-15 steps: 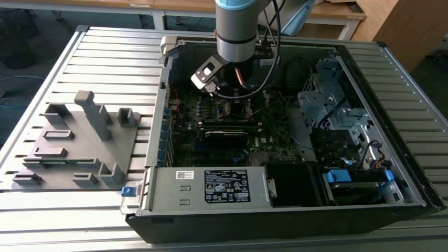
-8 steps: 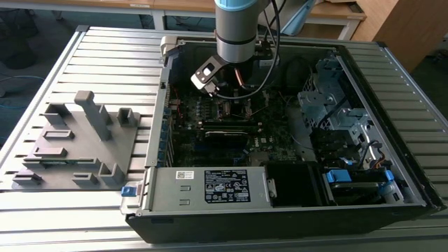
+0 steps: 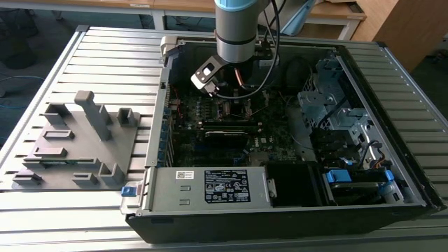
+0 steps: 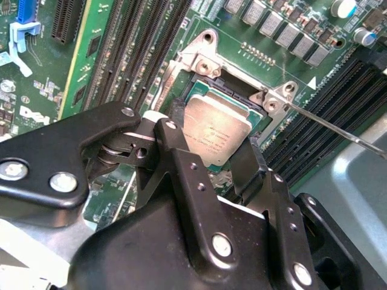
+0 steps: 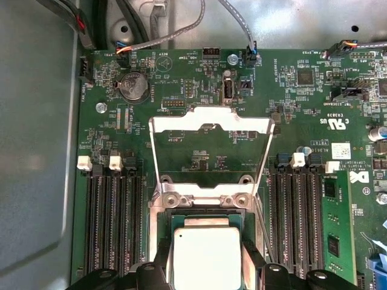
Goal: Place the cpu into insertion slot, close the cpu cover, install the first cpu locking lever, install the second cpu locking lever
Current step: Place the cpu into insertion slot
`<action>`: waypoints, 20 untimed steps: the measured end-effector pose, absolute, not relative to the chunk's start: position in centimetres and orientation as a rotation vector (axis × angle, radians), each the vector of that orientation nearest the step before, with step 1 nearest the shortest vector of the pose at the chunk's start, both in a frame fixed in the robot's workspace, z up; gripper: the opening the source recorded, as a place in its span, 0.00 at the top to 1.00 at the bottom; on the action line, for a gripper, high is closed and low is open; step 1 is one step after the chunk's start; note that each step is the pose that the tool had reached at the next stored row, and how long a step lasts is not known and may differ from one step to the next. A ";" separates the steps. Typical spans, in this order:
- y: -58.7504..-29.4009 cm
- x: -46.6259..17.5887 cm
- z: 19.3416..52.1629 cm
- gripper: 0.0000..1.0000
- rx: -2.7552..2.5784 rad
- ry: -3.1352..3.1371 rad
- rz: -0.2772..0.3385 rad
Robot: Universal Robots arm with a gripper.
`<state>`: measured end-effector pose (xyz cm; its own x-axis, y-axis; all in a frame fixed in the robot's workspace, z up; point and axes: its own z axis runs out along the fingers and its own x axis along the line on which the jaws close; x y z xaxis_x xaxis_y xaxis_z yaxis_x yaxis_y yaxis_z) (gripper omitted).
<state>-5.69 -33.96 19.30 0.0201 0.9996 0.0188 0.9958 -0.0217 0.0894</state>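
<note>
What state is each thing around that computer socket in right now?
Silver-grey square CPU chip: held at the socket.
Silver metal frame cover: swung open, standing up.
Dark square socket: uncovered, chip over it.
Thin wire locking lever: unlatched, sticking out.
Black gripper: shut on the chip.

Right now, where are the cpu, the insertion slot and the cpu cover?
cpu (image 5: 207,257): first wrist view, centre of its silver face.
insertion slot (image 4: 233,89): second wrist view, dark socket edge.
cpu cover (image 5: 181,122): first wrist view, bar of the swung-open frame.
</note>
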 end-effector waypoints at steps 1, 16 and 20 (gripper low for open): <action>-34.0 -5.7 19.3 0.46 2.207 2.161 0.117; -34.0 -5.7 19.1 0.46 2.207 2.160 0.117; -34.0 -5.7 19.1 0.46 2.207 2.160 0.117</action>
